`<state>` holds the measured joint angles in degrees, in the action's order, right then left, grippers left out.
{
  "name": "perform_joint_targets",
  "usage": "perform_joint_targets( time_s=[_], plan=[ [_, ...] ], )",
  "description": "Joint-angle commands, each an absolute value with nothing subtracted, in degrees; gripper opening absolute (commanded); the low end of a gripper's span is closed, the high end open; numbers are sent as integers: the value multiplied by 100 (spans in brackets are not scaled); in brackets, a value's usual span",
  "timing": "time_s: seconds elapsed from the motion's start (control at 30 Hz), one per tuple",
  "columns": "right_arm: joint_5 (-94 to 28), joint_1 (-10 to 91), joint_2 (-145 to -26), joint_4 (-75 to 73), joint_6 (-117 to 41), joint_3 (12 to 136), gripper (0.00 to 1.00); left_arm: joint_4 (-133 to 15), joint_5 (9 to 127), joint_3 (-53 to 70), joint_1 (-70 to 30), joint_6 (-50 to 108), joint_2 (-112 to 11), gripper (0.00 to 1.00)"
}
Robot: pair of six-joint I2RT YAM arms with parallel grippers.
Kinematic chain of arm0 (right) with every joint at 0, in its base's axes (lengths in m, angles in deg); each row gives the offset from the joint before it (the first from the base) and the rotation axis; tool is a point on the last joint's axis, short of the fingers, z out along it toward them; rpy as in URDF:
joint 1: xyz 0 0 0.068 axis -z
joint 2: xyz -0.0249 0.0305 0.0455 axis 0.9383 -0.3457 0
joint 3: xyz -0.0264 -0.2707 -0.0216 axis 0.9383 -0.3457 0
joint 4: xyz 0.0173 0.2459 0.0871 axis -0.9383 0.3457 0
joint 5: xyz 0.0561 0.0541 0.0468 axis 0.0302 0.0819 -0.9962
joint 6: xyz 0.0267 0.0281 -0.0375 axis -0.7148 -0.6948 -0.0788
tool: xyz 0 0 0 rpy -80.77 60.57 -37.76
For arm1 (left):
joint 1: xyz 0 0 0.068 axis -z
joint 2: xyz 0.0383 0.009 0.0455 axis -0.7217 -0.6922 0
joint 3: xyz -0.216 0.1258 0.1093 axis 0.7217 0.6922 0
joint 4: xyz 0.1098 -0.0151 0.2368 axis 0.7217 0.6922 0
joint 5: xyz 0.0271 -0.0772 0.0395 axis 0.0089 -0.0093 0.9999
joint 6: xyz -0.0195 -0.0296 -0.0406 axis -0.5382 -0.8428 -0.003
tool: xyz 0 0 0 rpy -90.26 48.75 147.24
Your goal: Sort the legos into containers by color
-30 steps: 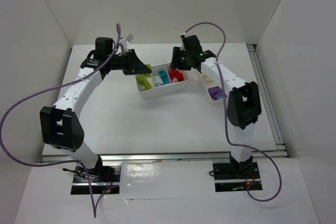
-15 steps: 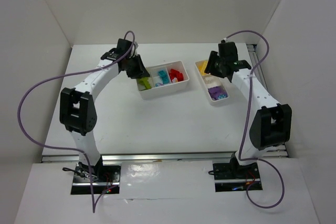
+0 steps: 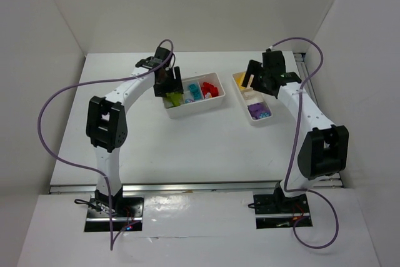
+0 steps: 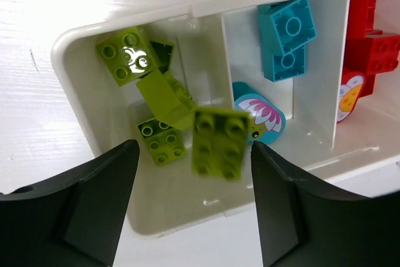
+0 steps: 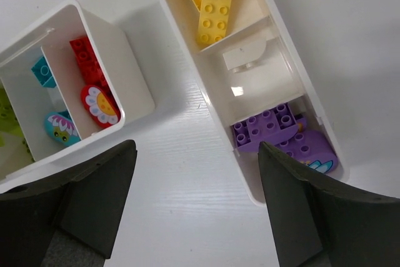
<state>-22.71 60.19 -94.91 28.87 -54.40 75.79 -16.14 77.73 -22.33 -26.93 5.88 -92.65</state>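
Note:
My left gripper (image 4: 194, 176) (image 3: 170, 85) hangs open over the left compartment of the wider container (image 4: 62, 51) (image 3: 194, 109). A lime green lego (image 4: 219, 142), blurred, is loose between the jaws and touches neither. Below it lie more lime green legos (image 4: 128, 54). The middle compartment holds teal legos (image 4: 287, 29) and the right one holds red legos (image 4: 369, 48). My right gripper (image 5: 197, 148) (image 3: 257, 79) is open and empty above the yellow end of the narrower container. The narrower container (image 5: 206, 98) (image 3: 249, 115) holds yellow legos (image 5: 219, 4) and purple legos (image 5: 269, 126).
A white piece (image 5: 247, 54) lies in the narrow container's middle compartment. A teal flower-printed piece (image 4: 259, 114) and a red flower-printed piece (image 5: 100, 104) lie in the wide container. White walls enclose the table on three sides. Purple cables loop above both arms.
My left gripper moved down over the wide container and opened, letting go of the lime green lego. My right gripper crossed from the wide container to the narrow one and opened.

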Motion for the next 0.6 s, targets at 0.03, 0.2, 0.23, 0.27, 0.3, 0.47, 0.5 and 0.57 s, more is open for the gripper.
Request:
perform_joint_targets(
  time_s=[0.03, 0.2, 0.23, 0.27, 0.3, 0.47, 0.5, 0.57],
  plan=[
    [-2111, 6054, -9232, 3065, -5447, 7779, 98, -1430, 7866, -2282, -2625, 625, -8877, 83],
    [-1399, 6107, -9337, 3363, -5622, 7963, 100, -1359, 7751, -2168, -2624, 678, -8419, 88],
    [-1329, 6107, -9337, 3364, -5623, 7964, 100, -1359, 7751, -2168, -2624, 739, -8418, 88],
    [-1198, 6107, -9337, 3416, -5693, 8034, 100, -1280, 7803, -2238, -2624, 740, -8331, 88],
    [-1127, 6159, -9337, 3486, -5693, 8034, 100, -1219, 7804, -2238, -2624, 740, -8235, 88],
    [3, 6160, -9337, 3758, -6114, 8087, 100, -1296, 7751, -2248, -2624, 897, -7655, 88],
    [182, 6160, -9337, 3829, -6202, 8087, 100, -1375, 7751, -2195, -2624, 898, -7384, 88],
    [472, 6160, -9285, 3943, -6326, 8087, 100, -1507, 7891, -1967, -2624, 1020, -7093, 88]
  ],
)
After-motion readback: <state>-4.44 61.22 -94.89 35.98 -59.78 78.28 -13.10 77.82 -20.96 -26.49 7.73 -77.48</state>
